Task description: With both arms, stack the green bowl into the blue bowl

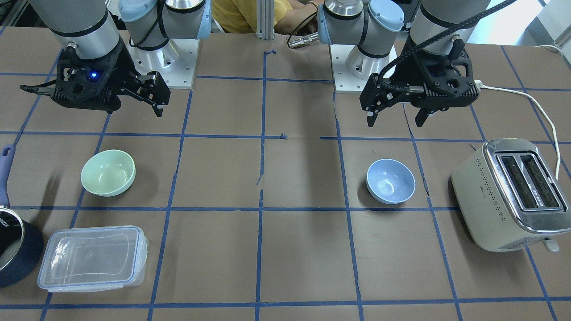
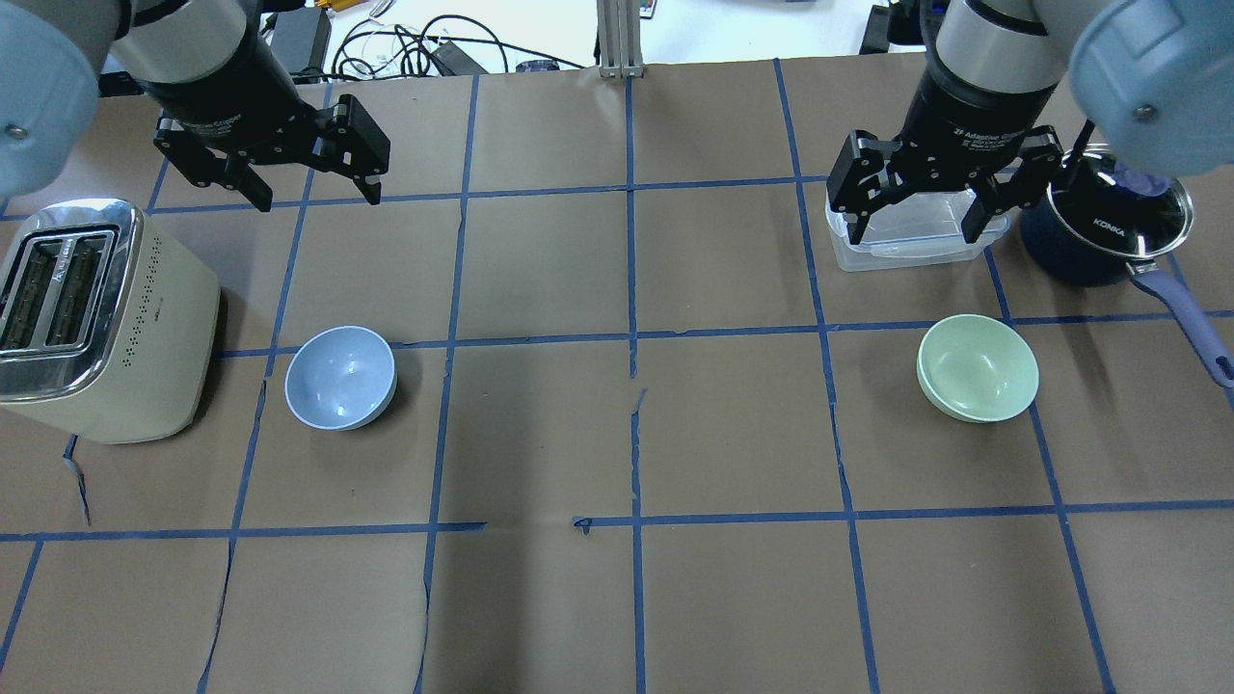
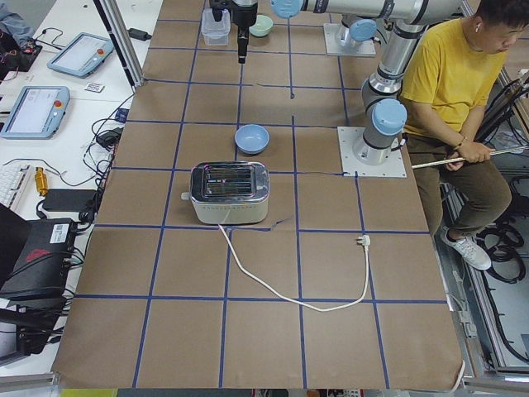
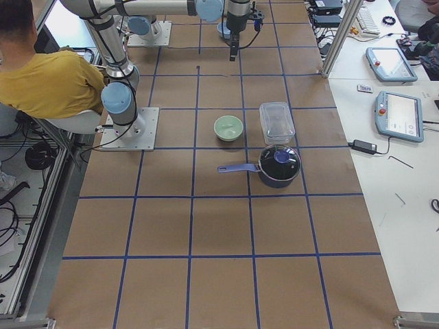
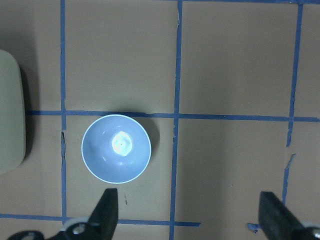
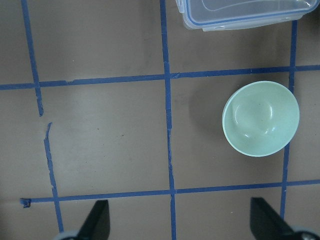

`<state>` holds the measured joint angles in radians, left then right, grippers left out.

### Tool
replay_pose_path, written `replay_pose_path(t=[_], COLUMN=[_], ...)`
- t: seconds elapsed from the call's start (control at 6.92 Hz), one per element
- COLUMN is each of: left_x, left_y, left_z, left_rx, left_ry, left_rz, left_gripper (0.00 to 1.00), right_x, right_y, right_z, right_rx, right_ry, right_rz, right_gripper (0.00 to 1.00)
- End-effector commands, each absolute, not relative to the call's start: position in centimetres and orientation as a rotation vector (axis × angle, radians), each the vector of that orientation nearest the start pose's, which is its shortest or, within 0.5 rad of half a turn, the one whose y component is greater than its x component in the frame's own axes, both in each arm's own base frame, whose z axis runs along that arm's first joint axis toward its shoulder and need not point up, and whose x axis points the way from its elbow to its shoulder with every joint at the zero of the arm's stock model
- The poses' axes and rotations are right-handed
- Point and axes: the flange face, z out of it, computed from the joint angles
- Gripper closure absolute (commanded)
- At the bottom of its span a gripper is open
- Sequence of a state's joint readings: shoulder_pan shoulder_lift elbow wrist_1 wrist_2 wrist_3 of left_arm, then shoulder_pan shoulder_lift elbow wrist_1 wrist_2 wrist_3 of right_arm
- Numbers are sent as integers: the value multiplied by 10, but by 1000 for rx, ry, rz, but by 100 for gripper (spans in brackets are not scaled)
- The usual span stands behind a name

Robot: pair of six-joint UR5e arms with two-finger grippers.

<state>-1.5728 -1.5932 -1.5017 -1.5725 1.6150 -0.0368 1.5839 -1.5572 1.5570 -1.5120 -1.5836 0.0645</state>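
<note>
The mint-green bowl [image 1: 108, 172] sits upright and empty on the brown table on my right side; it also shows in the overhead view [image 2: 978, 368] and the right wrist view [image 6: 260, 118]. The light blue bowl [image 1: 391, 181] sits upright and empty on my left side [image 2: 340, 377], and shows in the left wrist view [image 5: 116, 148]. My left gripper [image 2: 316, 193] hangs open and empty above the table. My right gripper [image 2: 914, 229] hangs open and empty above the table. The two bowls are far apart.
A cream toaster [image 2: 92, 318] stands beside the blue bowl, its white cord [image 1: 535, 107] trailing off. A clear lidded container [image 1: 93, 257] and a dark navy pot [image 2: 1099, 226] with a long handle lie near the green bowl. A person in yellow [image 3: 459, 83] sits behind the robot.
</note>
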Motion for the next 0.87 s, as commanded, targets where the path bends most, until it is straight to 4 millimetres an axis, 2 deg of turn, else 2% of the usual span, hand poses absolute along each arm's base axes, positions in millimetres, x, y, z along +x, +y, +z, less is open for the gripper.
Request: replay_pose_path(t=[0.0, 0.29, 0.43, 0.72], left_x=[-129, -125, -123, -123], left_y=[-506, -505, -497, -496], left_z=[510, 506, 492, 491], left_rx=[-59, -70, -73, -76], left_ry=[3097, 3095, 3095, 3096], left_rz=[-70, -44, 6, 4], left_gripper=[0, 0, 0, 0], right_x=[139, 139, 139, 139], right_y=[-490, -489, -490, -489], right_z=[482, 483, 481, 482], right_rx=[84, 84, 84, 84], right_ry=[3154, 3154, 3154, 3155], right_rz=[91, 91, 96, 94], right_gripper=[0, 0, 0, 0])
